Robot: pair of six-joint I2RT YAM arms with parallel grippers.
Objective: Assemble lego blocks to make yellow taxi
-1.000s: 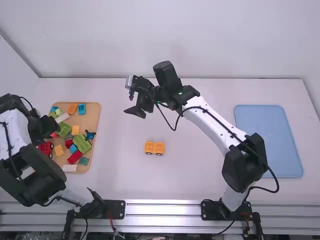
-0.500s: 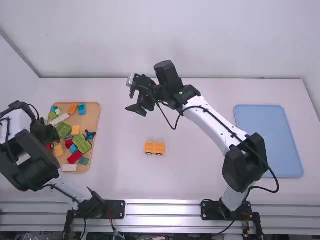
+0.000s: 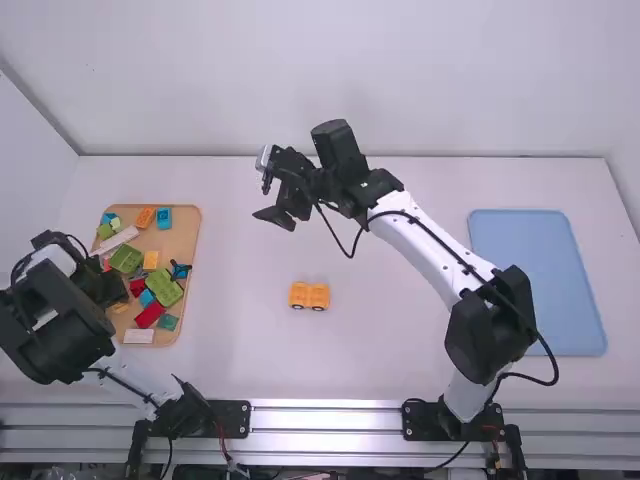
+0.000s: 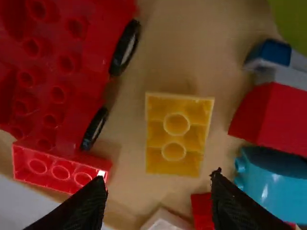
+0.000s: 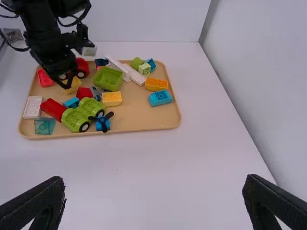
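My left gripper [image 3: 122,300] is low over the near left part of the wooden tray. In the left wrist view the left gripper [image 4: 158,199] has its fingers wide apart, with a yellow block [image 4: 175,134] lying hollow side up just beyond them, between the fingertip lines. My right gripper [image 3: 262,190] hangs over the back middle of the table; in the right wrist view the right gripper [image 5: 153,191] is open with nothing between its fingers. A yellow-orange wheeled car piece [image 3: 309,296] stands mid-table. Another yellow block [image 5: 112,99] lies on the tray.
Around the yellow block are a red wheeled piece [image 4: 62,62], a hollow red brick [image 4: 57,167] and a blue brick [image 4: 271,182]. The tray [image 3: 187,235] also holds green, white and orange pieces. A blue mat [image 3: 535,280] lies at the right.
The left gripper has moved right and lower over the tray, now covering part of the yellow block in the high view. The right arm has shifted only slightly.
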